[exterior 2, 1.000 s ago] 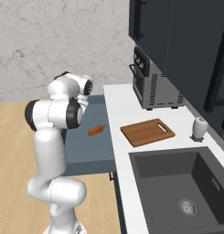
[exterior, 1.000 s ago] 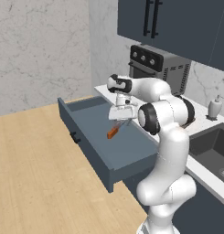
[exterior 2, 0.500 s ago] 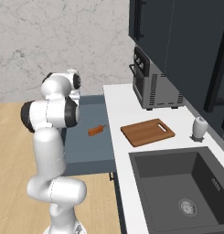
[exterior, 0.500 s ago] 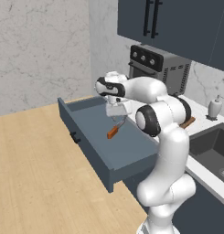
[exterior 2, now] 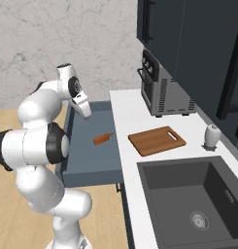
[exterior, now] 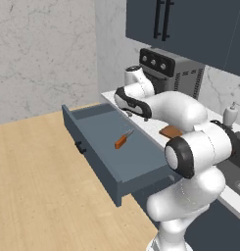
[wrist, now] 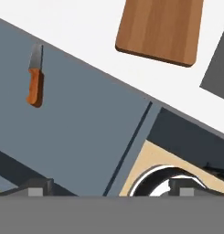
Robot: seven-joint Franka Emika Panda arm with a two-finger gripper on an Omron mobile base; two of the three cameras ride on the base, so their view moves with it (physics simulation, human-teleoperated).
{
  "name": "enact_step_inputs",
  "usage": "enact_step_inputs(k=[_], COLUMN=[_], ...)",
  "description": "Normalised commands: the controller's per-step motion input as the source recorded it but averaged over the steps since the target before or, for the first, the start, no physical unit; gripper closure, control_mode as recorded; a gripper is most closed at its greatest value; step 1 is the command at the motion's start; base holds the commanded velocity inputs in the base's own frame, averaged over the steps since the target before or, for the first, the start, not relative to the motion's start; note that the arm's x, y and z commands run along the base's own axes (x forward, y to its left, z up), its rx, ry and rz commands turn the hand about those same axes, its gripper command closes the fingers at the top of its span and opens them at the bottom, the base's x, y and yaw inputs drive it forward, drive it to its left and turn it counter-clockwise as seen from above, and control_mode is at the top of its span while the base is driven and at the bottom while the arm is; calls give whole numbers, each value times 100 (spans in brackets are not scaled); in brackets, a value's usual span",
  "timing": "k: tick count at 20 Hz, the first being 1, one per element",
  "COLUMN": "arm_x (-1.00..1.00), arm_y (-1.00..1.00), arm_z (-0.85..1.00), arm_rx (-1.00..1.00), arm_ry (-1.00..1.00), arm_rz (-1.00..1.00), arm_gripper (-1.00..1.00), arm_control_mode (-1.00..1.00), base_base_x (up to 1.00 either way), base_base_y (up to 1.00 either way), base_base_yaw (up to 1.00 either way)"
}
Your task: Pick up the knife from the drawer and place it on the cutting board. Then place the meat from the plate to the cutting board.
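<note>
The knife (exterior: 122, 139) with its orange-red handle lies flat on the floor of the open slate-blue drawer (exterior: 94, 159), untouched. In the hand view the knife (wrist: 34, 80) sits at upper left and the cutting board (wrist: 161, 27) at the top, on the white counter. My gripper (wrist: 111, 189) is open and holds nothing; its fingertips (wrist: 38, 187) stand wide apart, above the drawer (wrist: 86, 128). From the right, my gripper (exterior 2: 84, 111) hangs over the drawer's (exterior 2: 89, 155) rear left, apart from the knife (exterior 2: 103, 138). The cutting board (exterior 2: 157, 140) is bare. Meat and plate are out of view.
A toaster oven (exterior 2: 164, 90) stands at the back of the counter, behind the board. A small white bottle (exterior 2: 211, 136) is beside the dark sink (exterior 2: 193, 194). Dark wall cabinets (exterior: 190, 29) hang above. The pulled-out drawer reaches over the wooden floor (exterior: 38, 186).
My arm has swung and the hand has turned and drawn back from above the knife toward the drawer's rear. The jaws have stayed open and the knife has not moved.
</note>
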Motion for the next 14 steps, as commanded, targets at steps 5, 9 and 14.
enact_step_inputs(k=[5,9,14], arm_x=[1,0,23], arm_y=[0,0,12], arm_z=[22,7,2], arm_rx=[-2,-8,-1], arm_ry=[-3,7,-3], arm_rz=[9,0,5], arm_gripper=[-100,-100,-100], arm_control_mode=[-100,-100,-100], base_base_x=[0,0,0], base_base_y=[0,0,0], base_base_yaw=[0,0,0])
